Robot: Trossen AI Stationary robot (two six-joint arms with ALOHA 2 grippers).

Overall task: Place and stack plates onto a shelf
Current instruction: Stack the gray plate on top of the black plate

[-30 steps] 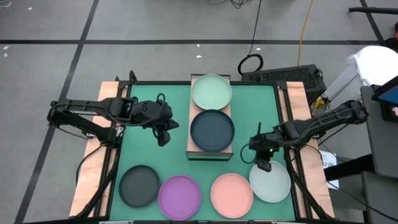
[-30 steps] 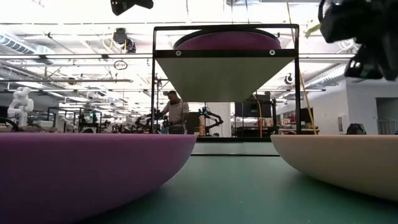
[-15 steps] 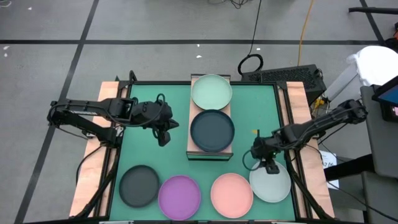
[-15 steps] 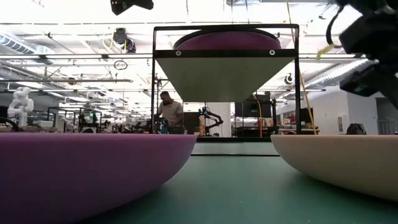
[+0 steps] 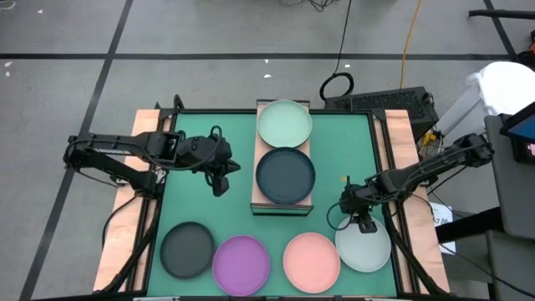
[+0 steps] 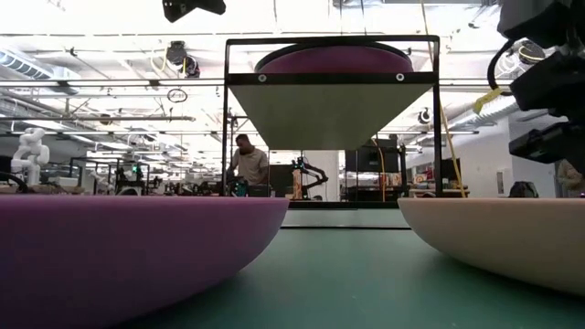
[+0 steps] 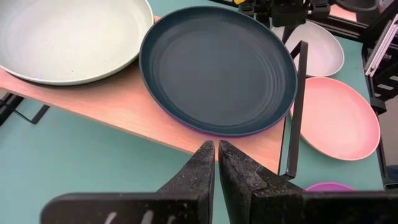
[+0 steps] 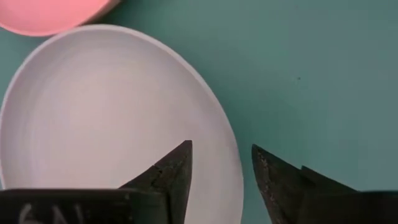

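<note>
Fingers pressed together, the left gripper (image 5: 219, 186) hangs over the green mat (image 5: 226, 138) left of the shelf (image 5: 260, 165). Shelf centre holds a pale green plate (image 5: 284, 122) and a dark plate (image 5: 285, 175). Rightward, the right gripper (image 5: 366, 222), fingers spread, straddles the whitish plate's (image 5: 365, 248) rim.

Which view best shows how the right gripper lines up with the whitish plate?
The right wrist view: open fingers straddle the whitish plate rim. The high view shows the right gripper at the plate's edge, fingers too small to read. The low view shows only arm parts.
</note>
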